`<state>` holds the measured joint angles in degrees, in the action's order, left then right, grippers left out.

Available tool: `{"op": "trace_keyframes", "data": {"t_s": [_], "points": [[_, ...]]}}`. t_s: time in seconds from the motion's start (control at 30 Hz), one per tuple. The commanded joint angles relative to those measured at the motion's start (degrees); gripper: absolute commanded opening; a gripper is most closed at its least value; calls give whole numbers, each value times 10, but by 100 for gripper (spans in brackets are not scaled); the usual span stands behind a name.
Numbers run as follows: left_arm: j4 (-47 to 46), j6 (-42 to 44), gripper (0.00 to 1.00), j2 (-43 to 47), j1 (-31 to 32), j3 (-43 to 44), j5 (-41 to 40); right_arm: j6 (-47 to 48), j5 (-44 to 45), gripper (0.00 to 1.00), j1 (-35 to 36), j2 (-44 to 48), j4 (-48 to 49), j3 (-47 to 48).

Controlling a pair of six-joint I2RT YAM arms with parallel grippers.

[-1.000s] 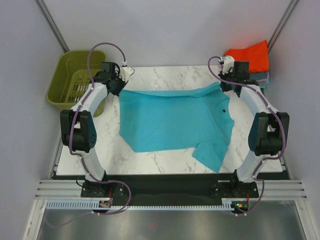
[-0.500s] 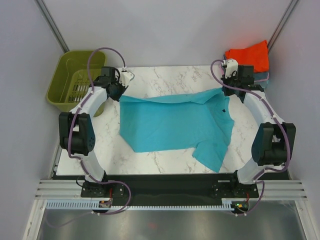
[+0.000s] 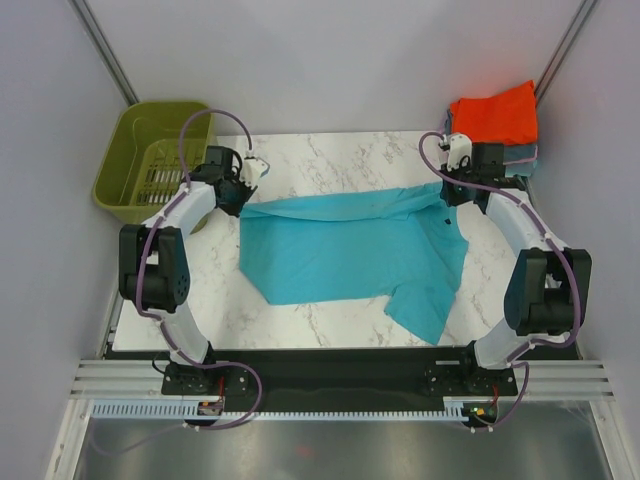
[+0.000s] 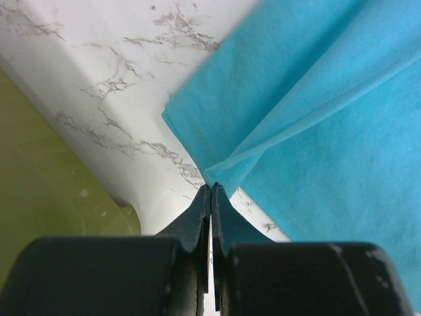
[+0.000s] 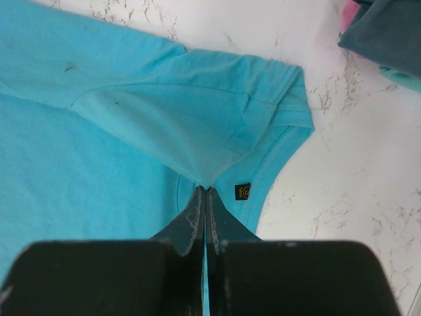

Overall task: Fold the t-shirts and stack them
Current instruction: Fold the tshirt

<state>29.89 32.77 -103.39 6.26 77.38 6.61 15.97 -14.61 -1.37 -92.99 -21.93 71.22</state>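
Teal t-shirt (image 3: pixel 340 250): far edge now farther from the table (image 3: pixel 330 150) back edge, perhaps folding over.
Left gripper (image 4: pixel 210 187): clamped on its corner.
Right gripper (image 5: pixel 205 189): clamped on its shoulder.

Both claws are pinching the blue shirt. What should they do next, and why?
The left claw and right claw each pinch the far edge of the teal shirt, whose far side is already folded over, so probably lay that edge down and let go.

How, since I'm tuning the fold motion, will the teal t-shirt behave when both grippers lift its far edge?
Probably floppy: the teal t-shirt sags into folds between the left gripper and right gripper, both pinched shut on its far edge. Likely light, as fingertip pinches alone hold that edge up. Its loose near sleeve would probably drag.
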Motion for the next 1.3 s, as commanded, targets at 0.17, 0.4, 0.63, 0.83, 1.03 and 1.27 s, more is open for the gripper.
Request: {"op": "trace_keyframes", "data": {"t_s": [0.17, 0.4, 0.63, 0.83, 1.03, 1.27], "points": [[-9, -18, 2, 51, 2, -36, 8, 21, 2, 0, -1, -18, 0, 15], [22, -69, 68, 74, 2, -29, -11, 17, -2, 0, -1, -47, 0, 45], [44, -109, 99, 51, 30, 33, 22, 20, -2, 0, 0, -55, 1, 52], [53, -138, 99, -7, 87, 51, 55, 22, 12, 0, -1, -83, 11, 59], [79, -176, 98, -36, 111, 47, 110, 15, 15, 0, -1, -130, 29, 103], [91, -202, 97, -30, 121, -3, 140, 21, 26, 0, -1, -158, 31, 134]]}}
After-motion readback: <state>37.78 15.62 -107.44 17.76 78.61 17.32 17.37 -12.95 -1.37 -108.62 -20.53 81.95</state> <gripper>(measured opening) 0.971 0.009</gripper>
